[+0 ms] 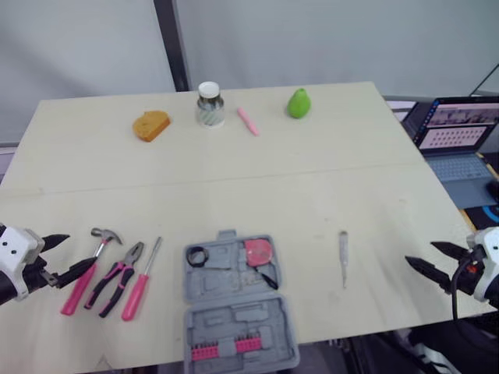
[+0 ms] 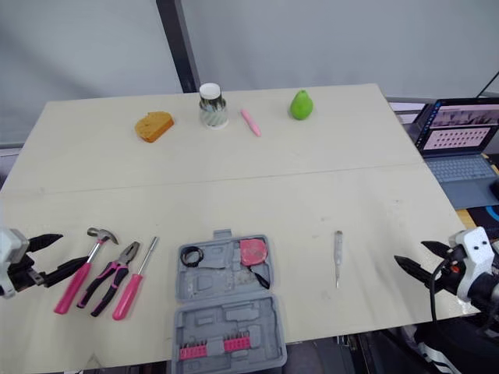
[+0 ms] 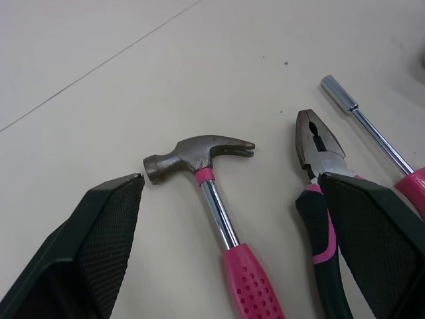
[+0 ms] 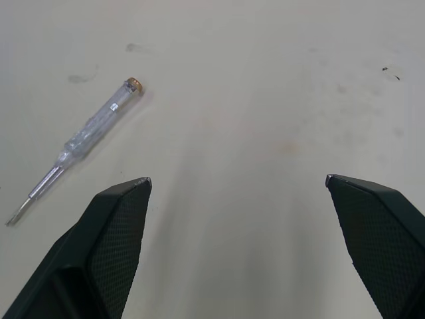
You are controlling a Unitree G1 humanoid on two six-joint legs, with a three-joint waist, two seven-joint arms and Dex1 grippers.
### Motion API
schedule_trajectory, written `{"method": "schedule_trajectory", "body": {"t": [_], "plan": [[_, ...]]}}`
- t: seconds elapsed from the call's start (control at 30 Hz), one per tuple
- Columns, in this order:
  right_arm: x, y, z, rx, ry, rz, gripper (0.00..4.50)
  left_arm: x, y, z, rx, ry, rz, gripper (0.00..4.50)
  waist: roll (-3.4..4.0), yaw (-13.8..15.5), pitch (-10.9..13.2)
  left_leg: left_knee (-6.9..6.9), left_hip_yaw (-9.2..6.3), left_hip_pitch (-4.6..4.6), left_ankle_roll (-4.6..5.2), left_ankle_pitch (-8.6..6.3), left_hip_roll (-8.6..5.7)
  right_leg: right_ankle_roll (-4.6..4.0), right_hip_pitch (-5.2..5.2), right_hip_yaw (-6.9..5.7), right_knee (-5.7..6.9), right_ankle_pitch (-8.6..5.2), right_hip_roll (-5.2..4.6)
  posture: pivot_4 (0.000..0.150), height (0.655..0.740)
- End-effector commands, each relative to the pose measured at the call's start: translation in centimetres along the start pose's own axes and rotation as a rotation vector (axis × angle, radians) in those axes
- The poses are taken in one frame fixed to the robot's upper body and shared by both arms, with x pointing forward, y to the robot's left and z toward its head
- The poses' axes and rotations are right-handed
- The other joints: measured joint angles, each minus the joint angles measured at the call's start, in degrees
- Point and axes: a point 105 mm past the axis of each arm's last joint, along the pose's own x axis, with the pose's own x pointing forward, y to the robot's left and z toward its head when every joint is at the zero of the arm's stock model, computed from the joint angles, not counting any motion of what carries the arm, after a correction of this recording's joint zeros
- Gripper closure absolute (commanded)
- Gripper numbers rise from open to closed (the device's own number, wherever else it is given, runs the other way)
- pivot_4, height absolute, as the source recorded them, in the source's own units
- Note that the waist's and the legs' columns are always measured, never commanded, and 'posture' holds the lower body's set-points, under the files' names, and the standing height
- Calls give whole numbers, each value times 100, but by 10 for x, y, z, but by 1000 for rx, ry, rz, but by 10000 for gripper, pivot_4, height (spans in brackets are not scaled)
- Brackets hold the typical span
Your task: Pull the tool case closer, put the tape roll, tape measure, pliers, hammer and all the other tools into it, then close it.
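Note:
The grey tool case (image 1: 204,290) lies open at the table's front centre. In it sit a black tape roll (image 1: 196,255) and a pink tape measure (image 1: 257,251), and a row of pink bits (image 1: 226,348) fills the near half. Left of the case lie a pink-handled hammer (image 3: 219,212), pliers (image 1: 117,282) and a pink-handled driver (image 1: 141,280). My left gripper (image 1: 78,253) is open beside the hammer's handle, its fingers spanning the hammer head. A clear tester screwdriver (image 4: 93,133) lies right of the case. My right gripper (image 1: 419,252) is open over bare table to the right of it.
Along the far edge stand a slice of bread, a lidded jar (image 1: 210,104), a pink pen (image 1: 247,121) and a green pear (image 1: 299,103). An open laptop (image 1: 456,136) sits off the table's right side. The case overhangs the front edge.

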Motion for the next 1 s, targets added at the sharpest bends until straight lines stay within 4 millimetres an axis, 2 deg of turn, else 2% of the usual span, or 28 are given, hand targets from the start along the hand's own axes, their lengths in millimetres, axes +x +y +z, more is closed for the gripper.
{"method": "schedule_trajectory", "body": {"t": [0.03,0.13,0.83,0.87,0.93,1.0], "plan": [[0,-2,10,-14,-46,-15,579,-2,0,3,10,-17,16,0,-13,23,-3,-2,-18,17,-23,28,-11,4,-24,-43,24,3,-21,1500,7400],[0,-1,8,-12,-39,-13,579,-2,0,2,8,-16,17,0,-8,155,1,20,25,-23,-34,36,-12,3,-92,-52,46,2,-40,1500,7400],[3,5,12,-29,-36,4,579,4,-2,5,12,-29,15,0,-5,158,2,29,64,-3,-31,33,-7,-3,-97,-54,49,7,-54,1500,7400],[3,5,13,-29,-36,3,579,4,-3,5,12,-30,14,0,6,120,0,23,41,-13,-28,33,-21,-2,-75,-76,39,7,-69,1500,7400],[3,5,13,-27,-34,0,579,5,-3,6,11,-31,13,0,5,67,0,-29,-78,-10,-21,81,-64,16,19,-197,7,17,-104,1500,7400],[3,5,13,-25,-34,-4,579,6,-3,6,12,-32,12,0,4,110,3,-45,-137,-11,-24,111,-97,19,23,-268,12,18,-141,1500,7400]]}}
